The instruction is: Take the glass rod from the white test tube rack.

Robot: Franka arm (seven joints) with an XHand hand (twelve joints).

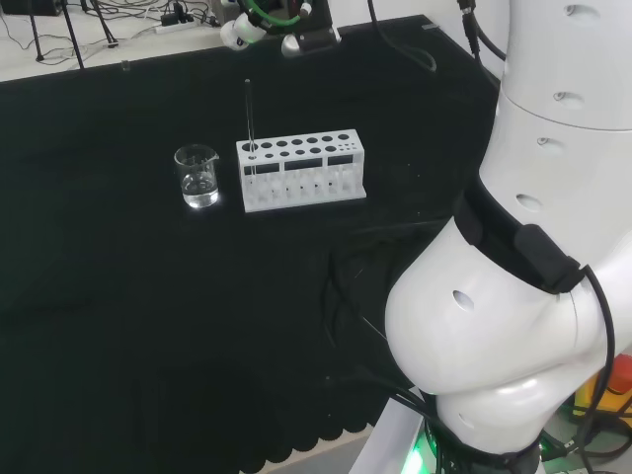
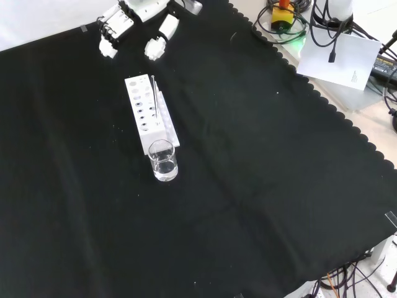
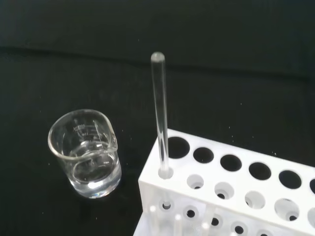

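With the robot hand held open and empty beyond the white test tube rack, the upright glass rod could be knocked against the beaker if approached askew.

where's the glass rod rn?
The clear glass rod stands upright in an end hole of the white test tube rack, at the rack's left end in the head view, next to the small clear glass beaker.
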